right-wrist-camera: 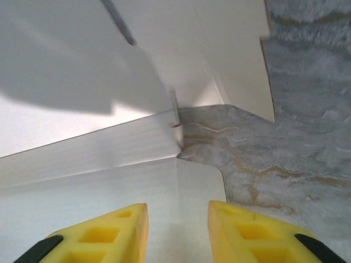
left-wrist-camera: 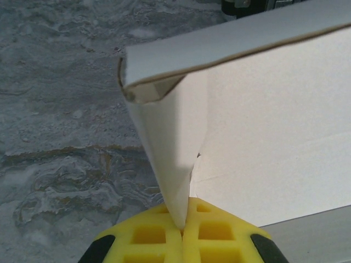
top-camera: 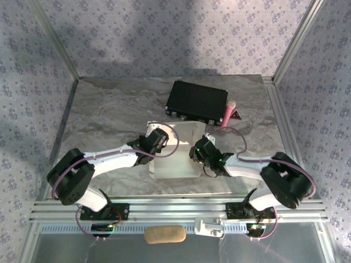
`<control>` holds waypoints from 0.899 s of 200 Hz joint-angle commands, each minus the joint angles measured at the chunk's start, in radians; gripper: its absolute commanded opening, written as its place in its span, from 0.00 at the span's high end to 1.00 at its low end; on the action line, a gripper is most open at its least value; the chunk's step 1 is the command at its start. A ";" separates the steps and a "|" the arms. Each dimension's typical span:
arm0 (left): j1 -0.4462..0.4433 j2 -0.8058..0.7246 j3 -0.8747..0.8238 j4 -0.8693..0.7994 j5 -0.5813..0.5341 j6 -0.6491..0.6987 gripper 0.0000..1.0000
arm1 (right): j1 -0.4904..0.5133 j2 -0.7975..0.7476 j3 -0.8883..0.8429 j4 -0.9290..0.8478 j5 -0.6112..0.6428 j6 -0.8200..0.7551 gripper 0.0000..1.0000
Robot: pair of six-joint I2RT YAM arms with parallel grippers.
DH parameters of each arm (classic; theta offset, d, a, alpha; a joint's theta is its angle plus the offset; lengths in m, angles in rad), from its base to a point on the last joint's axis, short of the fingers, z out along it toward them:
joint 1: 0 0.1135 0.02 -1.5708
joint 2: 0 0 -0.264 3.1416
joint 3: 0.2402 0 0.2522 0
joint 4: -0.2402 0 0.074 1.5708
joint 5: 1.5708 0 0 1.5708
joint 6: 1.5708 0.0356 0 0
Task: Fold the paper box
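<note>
The white paper box [top-camera: 174,153] lies partly folded in the middle of the marble table, between both arms. My left gripper [top-camera: 155,138] is at its left far corner, and in the left wrist view its yellow pads [left-wrist-camera: 183,236] are shut on a thin upright side flap [left-wrist-camera: 170,159] of the paper box, with a folded wall above. My right gripper [top-camera: 199,152] is at the box's right side. Its yellow fingers [right-wrist-camera: 109,235] stand open above a flat rounded flap [right-wrist-camera: 197,186], nothing between them.
A black hard case [top-camera: 197,101] lies at the back of the table, with a pink object [top-camera: 228,113] at its right end. A tan oblong pad [top-camera: 164,235] rests below the front rail. Metal frame posts border the table on both sides.
</note>
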 commanded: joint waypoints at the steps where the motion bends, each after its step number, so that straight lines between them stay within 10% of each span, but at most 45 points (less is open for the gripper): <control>1: 0.063 -0.074 0.058 -0.029 0.132 0.058 1.00 | -0.054 -0.145 0.045 -0.123 -0.016 -0.093 0.62; 45: 0.290 -0.129 0.240 -0.128 0.519 0.163 1.00 | -0.412 -0.352 0.131 -0.163 -0.291 -0.207 0.61; 79: 0.436 -0.022 0.467 -0.267 0.750 0.260 1.00 | -0.641 -0.161 0.288 -0.061 -0.596 -0.209 0.66; 180: 0.528 0.100 0.537 -0.217 0.936 0.256 1.00 | -0.643 0.139 0.523 0.090 -0.973 -0.484 0.67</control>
